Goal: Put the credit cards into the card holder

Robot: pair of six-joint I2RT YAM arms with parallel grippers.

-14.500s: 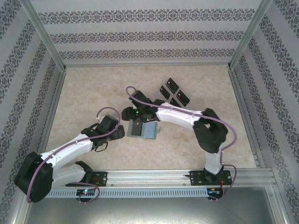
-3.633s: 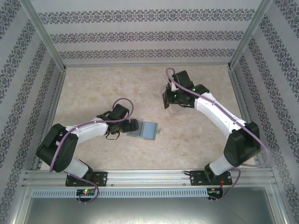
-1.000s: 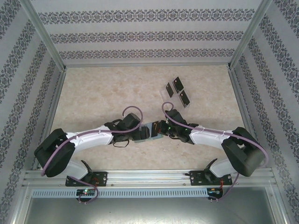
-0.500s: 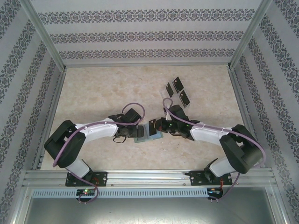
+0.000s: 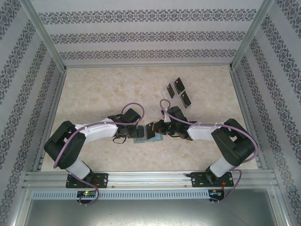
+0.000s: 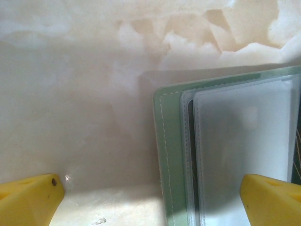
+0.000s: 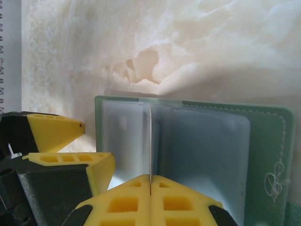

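The grey-green card holder [image 7: 270, 141] lies open on the table, its clear sleeves [image 7: 207, 150] facing up. My right gripper [image 7: 150, 178] is shut on one black credit card [image 7: 149, 136], held on edge with its far end down among the sleeves. In the top view that credit card [image 5: 150, 128] stands over the card holder [image 5: 158, 138]. My left gripper [image 6: 150, 202] is open and straddles the card holder's [image 6: 169, 141] outer edge, one finger [image 6: 273, 200] over a sleeve and the other over bare table. Three more credit cards [image 5: 179, 85] lie further back.
Patterned walls and metal rails [image 5: 150, 178] enclose the marble-look table [image 5: 103, 89]. Both arms meet near the table's middle front, and my left gripper's yellow fingers [image 7: 51, 132] sit close beside the held card.
My right gripper has edged the card a little to the left over the card holder. Both arms' elbows have drawn inward. My left gripper stays open at the holder's edge.
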